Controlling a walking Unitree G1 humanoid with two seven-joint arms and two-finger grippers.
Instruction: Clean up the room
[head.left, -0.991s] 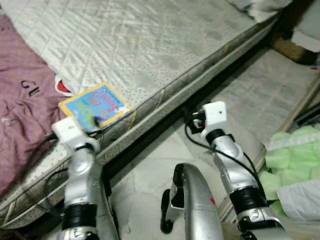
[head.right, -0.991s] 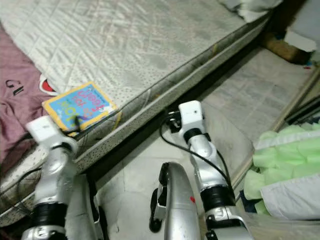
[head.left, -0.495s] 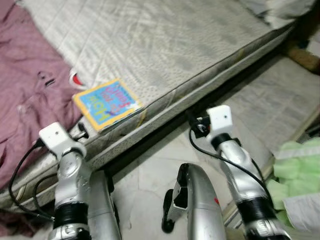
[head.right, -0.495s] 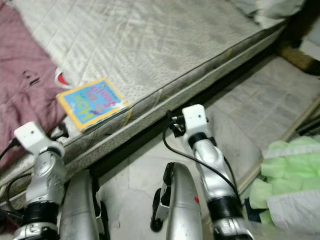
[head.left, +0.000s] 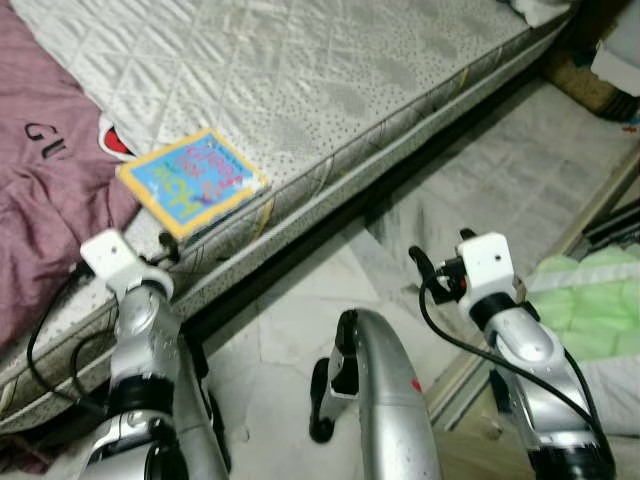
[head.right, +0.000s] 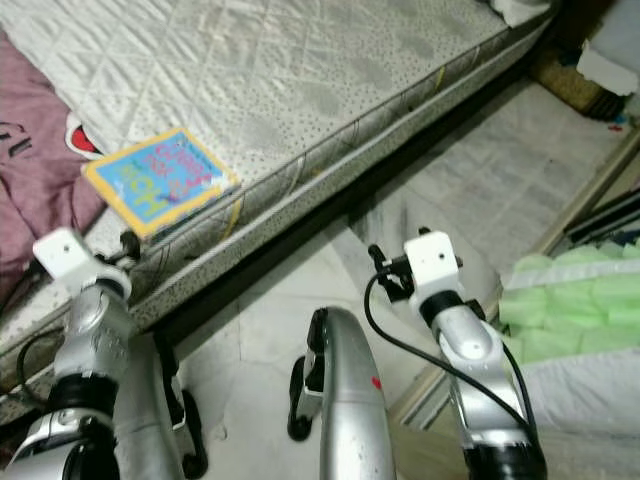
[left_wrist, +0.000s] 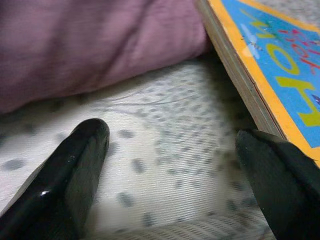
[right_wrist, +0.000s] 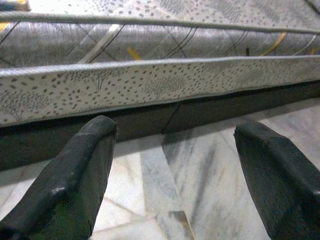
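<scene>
Both arms are now sitting differently from a second ago: the left end effector (left_wrist: 170, 165), which was reaching over the book's near corner, is now lying back at the bed's near edge just short of it, and the right end effector (right_wrist: 175, 165) is now hanging over the floor, farther from the bed's side. A mattress (head.left: 330, 90) with a grey quilted cover is stretching diagonally across the head views, and a colourful book (head.left: 192, 180) with a yellow border and a blue cover is lying flat on it, close to the near edge. A mauve blanket (head.left: 45, 210) is lying bunched on the mattress beside the book, toward the robot's left, and a bit of red and white fabric (head.left: 112, 140) is peeking out where blanket and book are meeting. In the left wrist view the two black fingers (left_wrist: 65, 175) are standing wide apart over the dotted mattress edge, holding nothing, with the book's thick page edge just beside one fingertip and the blanket's fold lying beyond. In the right wrist view the fingers (right_wrist: 80, 175) are likewise spread wide and empty, pointing at the mattress's patterned side and the dark gap under it, above a pale marble floor (head.left: 300, 320). Light green bedding (head.left: 590, 300) is lying folded by the robot's right arm, well apart from the book.
</scene>
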